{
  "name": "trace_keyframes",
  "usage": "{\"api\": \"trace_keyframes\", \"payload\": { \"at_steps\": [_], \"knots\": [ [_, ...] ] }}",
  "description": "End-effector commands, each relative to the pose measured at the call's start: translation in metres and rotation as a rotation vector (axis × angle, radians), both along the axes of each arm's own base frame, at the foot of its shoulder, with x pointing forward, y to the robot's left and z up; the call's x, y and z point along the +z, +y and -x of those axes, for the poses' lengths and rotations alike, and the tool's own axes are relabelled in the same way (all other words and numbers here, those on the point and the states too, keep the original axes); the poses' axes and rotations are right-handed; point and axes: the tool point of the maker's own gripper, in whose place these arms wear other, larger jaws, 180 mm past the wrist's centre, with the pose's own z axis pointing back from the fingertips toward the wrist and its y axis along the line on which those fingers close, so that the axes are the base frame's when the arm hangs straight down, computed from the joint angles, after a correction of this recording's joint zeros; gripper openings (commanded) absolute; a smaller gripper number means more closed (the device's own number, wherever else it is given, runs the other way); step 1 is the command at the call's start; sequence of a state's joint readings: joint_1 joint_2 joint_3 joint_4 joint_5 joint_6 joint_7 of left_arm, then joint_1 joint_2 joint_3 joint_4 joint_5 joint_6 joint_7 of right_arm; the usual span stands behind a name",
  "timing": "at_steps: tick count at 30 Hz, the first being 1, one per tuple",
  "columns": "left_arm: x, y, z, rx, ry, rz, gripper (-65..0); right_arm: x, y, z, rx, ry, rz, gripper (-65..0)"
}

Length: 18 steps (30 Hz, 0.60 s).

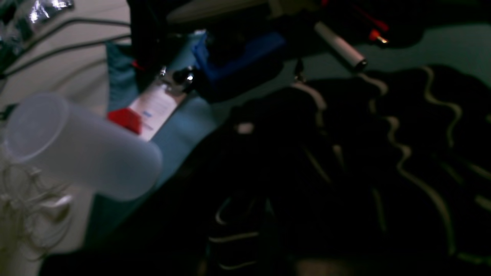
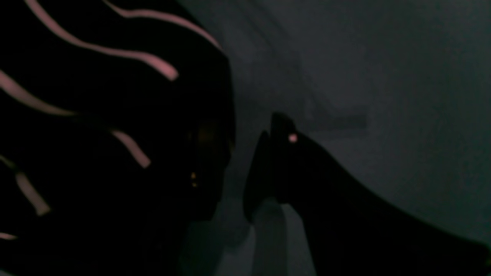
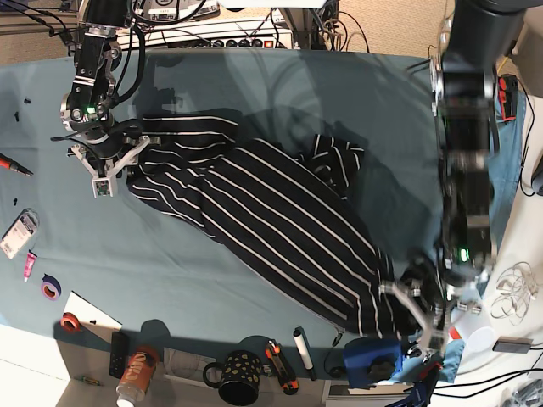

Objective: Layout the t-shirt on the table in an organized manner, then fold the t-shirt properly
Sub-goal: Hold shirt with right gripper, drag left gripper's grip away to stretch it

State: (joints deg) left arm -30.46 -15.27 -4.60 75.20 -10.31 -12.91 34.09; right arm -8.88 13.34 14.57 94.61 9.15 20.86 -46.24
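Note:
The dark t-shirt (image 3: 271,212) with thin white stripes lies bunched in a diagonal band on the teal table (image 3: 254,102), from upper left to lower right. My left gripper (image 3: 416,307) sits at the shirt's lower right corner, shut on the fabric. In the left wrist view the rumpled t-shirt (image 1: 345,172) fills the frame's lower half and hides the fingers. My right gripper (image 3: 114,165) stands open at the shirt's upper left edge. In the dim right wrist view striped t-shirt (image 2: 96,115) covers the left side, and one dark fingertip (image 2: 282,130) shows over the table (image 2: 383,96).
Along the near edge stand a white marker (image 3: 303,352), a dotted black mug (image 3: 242,376), a can (image 3: 136,377), orange cutters (image 3: 278,360) and a blue block (image 3: 373,356). Tape rolls (image 3: 51,287) lie at the left. A translucent cup (image 1: 76,145) stands beside my left gripper.

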Motion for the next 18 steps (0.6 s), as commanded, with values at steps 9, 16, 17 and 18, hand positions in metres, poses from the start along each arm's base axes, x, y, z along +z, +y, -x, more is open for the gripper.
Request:
{"api": "trace_keyframes", "payload": {
  "at_steps": [9,16,17,18],
  "knots": [
    [0.044,0.000,-0.015,0.002,0.078,0.068,-30.0,0.007,-0.004,-0.004,0.005,-0.014,0.017,-44.4],
    [0.060,-0.028,-0.002,-0.123,0.207,0.147,-30.0,0.008,-0.004,-0.005,0.007,-0.021,0.017,-44.4],
    [0.061,-0.030,0.000,-0.133,0.209,0.149,-30.0,0.008,-0.004,-0.005,0.007,-0.021,0.017,-44.4],
    [0.061,-0.031,0.002,-0.138,0.217,0.148,-30.0,0.008,-0.004,-0.004,0.007,-0.020,0.017,-44.4]
  ]
}}
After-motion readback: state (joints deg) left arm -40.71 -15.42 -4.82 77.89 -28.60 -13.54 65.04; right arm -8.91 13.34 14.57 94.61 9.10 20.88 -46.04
